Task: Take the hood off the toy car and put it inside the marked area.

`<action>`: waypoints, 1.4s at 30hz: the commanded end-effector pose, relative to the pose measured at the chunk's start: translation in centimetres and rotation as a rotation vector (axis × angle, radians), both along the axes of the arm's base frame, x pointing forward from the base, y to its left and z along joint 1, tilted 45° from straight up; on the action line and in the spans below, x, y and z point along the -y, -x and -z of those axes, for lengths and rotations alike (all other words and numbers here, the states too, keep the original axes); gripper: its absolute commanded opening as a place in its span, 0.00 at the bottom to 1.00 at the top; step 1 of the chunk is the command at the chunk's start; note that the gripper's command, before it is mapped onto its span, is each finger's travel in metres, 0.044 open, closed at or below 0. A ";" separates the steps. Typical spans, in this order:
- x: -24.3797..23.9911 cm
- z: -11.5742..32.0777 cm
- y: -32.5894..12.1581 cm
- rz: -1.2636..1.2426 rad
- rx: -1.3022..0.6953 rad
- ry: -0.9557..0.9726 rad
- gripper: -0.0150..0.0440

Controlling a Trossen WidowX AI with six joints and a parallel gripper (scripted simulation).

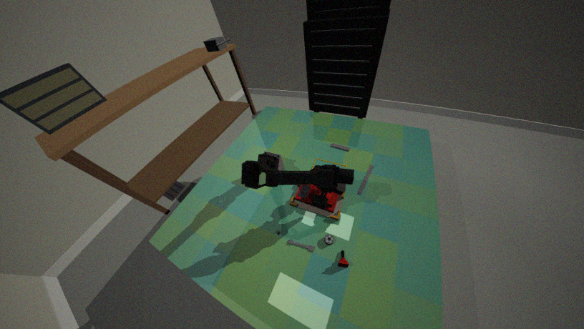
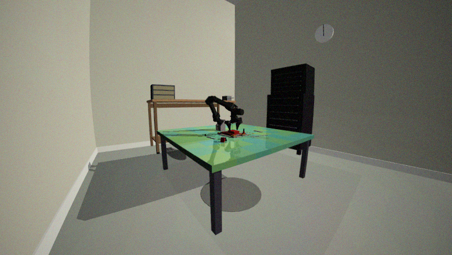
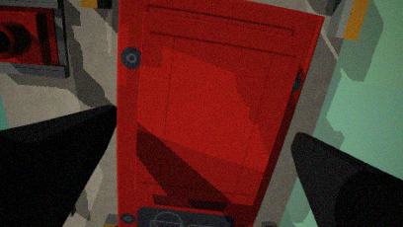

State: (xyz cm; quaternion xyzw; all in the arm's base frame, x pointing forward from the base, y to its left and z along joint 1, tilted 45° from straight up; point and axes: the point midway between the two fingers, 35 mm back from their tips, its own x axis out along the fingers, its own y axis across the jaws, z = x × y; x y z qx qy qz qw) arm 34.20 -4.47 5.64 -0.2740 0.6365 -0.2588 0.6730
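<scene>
Hovering just above the red hood point(image 3: 207, 118) of the toy car point(image 1: 316, 196), jaws spread wide and empty, one dark finger point(image 3: 54, 163) on either side of the panel in the wrist view, neither seen touching it. Hood still in place on the car, on a grey base with orange corner marks, near the middle of the green patchwork table point(image 2: 253, 148), a little toward the far edge by the black cabinet point(image 1: 343, 57). Arm point(image 1: 302, 176) stretched across from its base on the shelf side of the table. Pale marked patch point(image 1: 300, 300) well apart from the car, near the table's near edge. Scattered between: a grey bar point(image 1: 300, 244), a small round part point(image 1: 328, 239) and a red piece point(image 1: 342, 261). Two more grey bars point(image 1: 365, 179) toward the far edge.
</scene>
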 end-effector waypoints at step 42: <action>1.0 1.0 -0.1 0.000 0.000 0.001 0.75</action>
